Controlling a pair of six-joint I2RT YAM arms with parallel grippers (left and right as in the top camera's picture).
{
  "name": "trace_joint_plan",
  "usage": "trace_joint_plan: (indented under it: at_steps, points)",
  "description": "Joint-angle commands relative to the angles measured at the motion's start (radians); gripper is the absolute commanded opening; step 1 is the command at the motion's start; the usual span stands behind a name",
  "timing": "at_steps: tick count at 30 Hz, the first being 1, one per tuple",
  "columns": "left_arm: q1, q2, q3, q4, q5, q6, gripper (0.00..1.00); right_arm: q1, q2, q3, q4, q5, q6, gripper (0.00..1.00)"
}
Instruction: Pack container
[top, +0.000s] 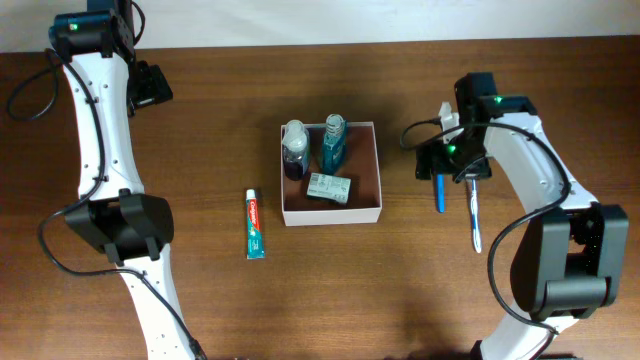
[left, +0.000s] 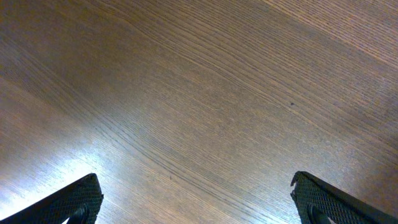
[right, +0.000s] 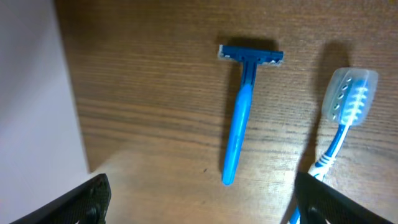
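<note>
Overhead: the container (top: 330, 215) sits central on the bench (top: 420, 300), holding two bottles (top: 295, 148) and a soap box (top: 329, 188); its thin walls look light, flimsy, best gripped at the rim. Left wrist: left fingers (left: 74, 202) wide apart over bare bench. Right wrist: right fingers (right: 81, 202) apart above the razor (right: 239, 118).

Overhead top-down, wrist views close over table (top: 330, 300)

On the brown wood-grain bench (top: 330, 300), at the left: a white, red and teal toothpaste tube (top: 255, 224), flat. At the right: a blue razor (right: 239, 118) just beside a blue-and-white toothbrush (right: 348, 93) with a clear head cap, apart, roughly parallel. In the container (top: 330, 215): a dark bottle (top: 295, 150), a teal bottle (top: 333, 143), a green-and-white soap box (top: 329, 188), close together.
</note>
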Motion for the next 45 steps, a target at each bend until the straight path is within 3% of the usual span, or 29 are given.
trace_joint_plan:
  at_steps: [1,45]
  points:
    - [0.001,-0.005,-0.003,-0.002,-0.007,-0.013,0.99,-0.001,0.002,-0.042,0.032,0.035,0.014,0.89]
    - [0.001,-0.005,-0.003,-0.002,-0.007,-0.013,0.99,0.045,0.098,-0.104,0.165,0.188,0.032,0.9]
